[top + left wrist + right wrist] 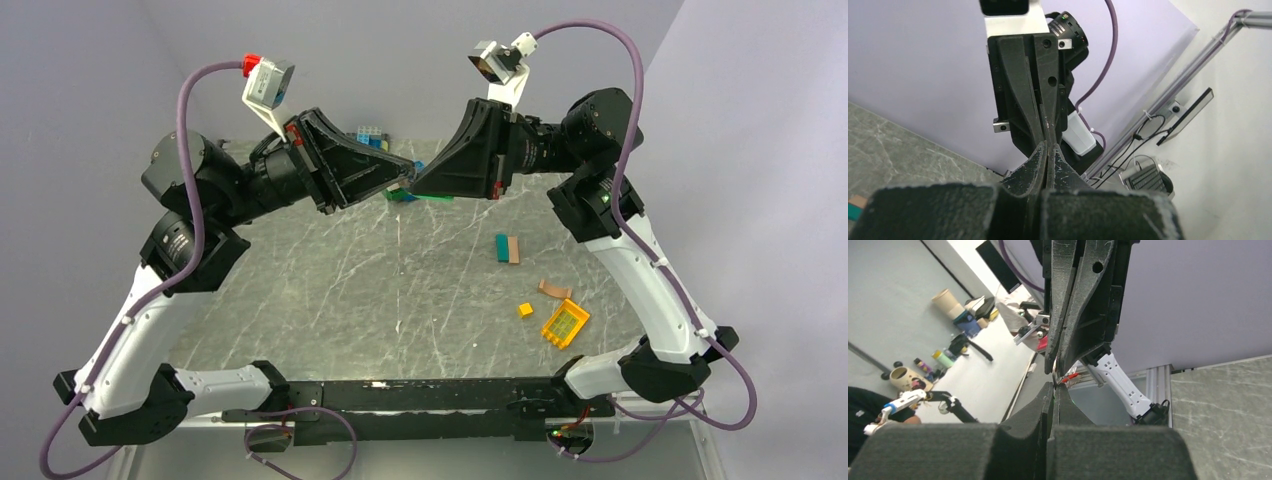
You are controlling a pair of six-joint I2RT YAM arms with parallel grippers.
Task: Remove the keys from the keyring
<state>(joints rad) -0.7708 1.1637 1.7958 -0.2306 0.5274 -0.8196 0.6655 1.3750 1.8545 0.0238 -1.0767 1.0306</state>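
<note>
Over marble table (350, 290), left gripper (403, 181) meets right gripper (420, 187); keyring barely visible.

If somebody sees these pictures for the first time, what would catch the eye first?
First, the two raised black arms: the left end effector and the right end effector, both shut, meet tip to tip above the far middle of the marble table. They pinch something small. Next, bright small pieces lie on the table's right part, among them a yellow grid piece and a teal block.
</note>
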